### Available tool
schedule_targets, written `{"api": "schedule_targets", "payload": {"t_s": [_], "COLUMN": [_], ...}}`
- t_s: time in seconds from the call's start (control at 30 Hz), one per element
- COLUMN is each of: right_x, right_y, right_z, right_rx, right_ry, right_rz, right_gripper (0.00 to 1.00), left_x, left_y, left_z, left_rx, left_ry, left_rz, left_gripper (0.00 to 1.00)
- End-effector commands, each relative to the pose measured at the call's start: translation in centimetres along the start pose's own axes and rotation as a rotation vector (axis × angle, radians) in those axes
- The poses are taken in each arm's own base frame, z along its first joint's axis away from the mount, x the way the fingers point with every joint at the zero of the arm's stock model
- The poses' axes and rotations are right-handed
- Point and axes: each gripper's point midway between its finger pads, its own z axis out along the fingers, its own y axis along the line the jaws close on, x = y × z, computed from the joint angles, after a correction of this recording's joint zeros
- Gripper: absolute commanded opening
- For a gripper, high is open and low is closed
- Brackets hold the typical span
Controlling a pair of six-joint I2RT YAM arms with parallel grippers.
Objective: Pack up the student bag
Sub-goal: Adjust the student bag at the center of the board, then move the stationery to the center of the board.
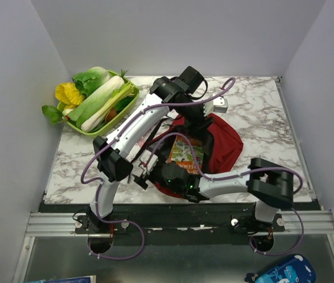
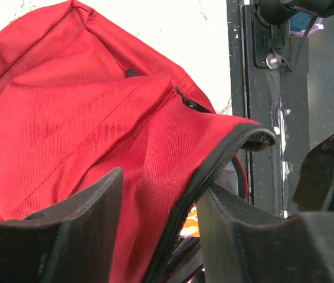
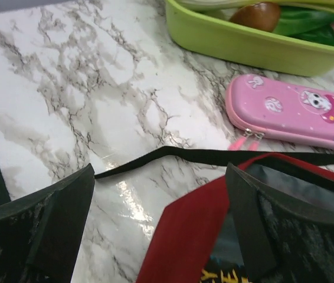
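The student bag [image 1: 225,144], dark red, lies mid-table with its mouth toward the arms and a colourful book [image 1: 184,152] inside. My left gripper [image 1: 201,131] reaches down over it. In the left wrist view the left gripper [image 2: 158,230] is open, and the bag's red flap [image 2: 96,118] with its black zipper edge [image 2: 214,168] runs loosely between the fingers [image 2: 90,224]. My right gripper [image 1: 145,171] is at the bag's near-left side. The right wrist view shows the right gripper [image 3: 161,218] wide open over the bag's red rim [image 3: 190,236] and a black strap [image 3: 173,154], one finger [image 3: 255,224] against the grey lining.
A green basket [image 1: 128,97] of toy vegetables stands at the back left. A pink pencil case [image 3: 291,112] lies between the basket [image 3: 244,41] and the bag. The black front rail [image 2: 267,147] runs close in front of the bag. A blue case [image 1: 279,272] lies below the table.
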Motion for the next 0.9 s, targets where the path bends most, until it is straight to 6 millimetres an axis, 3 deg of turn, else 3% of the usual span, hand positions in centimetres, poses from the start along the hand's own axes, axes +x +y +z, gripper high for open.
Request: {"api": "schedule_targets", "payload": {"t_s": [0.0, 0.1, 0.13, 0.17, 0.2, 0.3, 0.33, 0.4, 0.43, 0.57, 0.6, 0.7, 0.87], "right_x": [-0.3, -0.2, 1.4, 1.5, 0.8, 2.6, 2.1, 4.3, 4.0, 7.1, 8.7, 11.1, 13.3], "right_y": [2.5, 3.1, 3.2, 3.2, 2.5, 0.8, 0.3, -1.1, -1.3, -2.3, -3.1, -5.0, -6.9], "right_z": [3.9, 6.1, 7.0, 7.5, 8.4, 10.0, 10.8, 11.6, 12.1, 11.9, 11.5, 10.6, 9.2], "right_rx": [-0.071, -0.06, -0.05, -0.034, 0.003, 0.083, 0.106, 0.169, 0.187, 0.221, 0.251, 0.331, 0.408], "right_ry": [-0.082, -0.081, -0.052, -0.049, -0.059, -0.01, -0.016, 0.061, 0.068, 0.176, 0.232, 0.304, 0.354], "right_rz": [-0.081, -0.078, -0.097, -0.106, -0.102, -0.068, -0.035, -0.027, 0.009, 0.084, 0.12, 0.2, 0.298], "right_gripper": [0.99, 0.99, 0.99, 1.0, 1.0, 1.0, 0.99, 0.99, 0.98, 0.98, 0.98, 0.98, 0.99], "left_x": [-1.3, -1.4, -1.4, -1.3, -1.3, -1.3, -1.3, -1.3, -1.3, -1.3, -1.0, -1.2, -1.3], "left_y": [-2.6, -2.6, -2.5, -2.5, -2.4, -2.2, -2.1, -1.9, -2.0, -1.8, -1.7, -1.5, -1.4], "left_z": [-2.1, -2.1, -2.1, -1.9, -1.9, -1.6, -1.6, -1.6, -1.6, -1.6, -1.3, -1.1, -0.8], "left_rx": [0.025, 0.016, 0.015, 0.016, 0.015, 0.007, 0.005, 0.0, 0.001, -0.016, -0.013, -0.017, -0.009], "left_ry": [-0.031, -0.033, -0.033, -0.032, -0.031, -0.029, -0.03, -0.03, -0.03, -0.038, -0.033, -0.046, -0.053], "left_rz": [0.017, -0.005, -0.008, -0.013, -0.016, -0.021, -0.02, -0.019, -0.018, -0.004, -0.012, -0.013, -0.02], "left_gripper": [0.6, 0.61, 0.61, 0.61, 0.61, 0.61, 0.62, 0.62, 0.62, 0.61, 0.61, 0.61, 0.61]}}
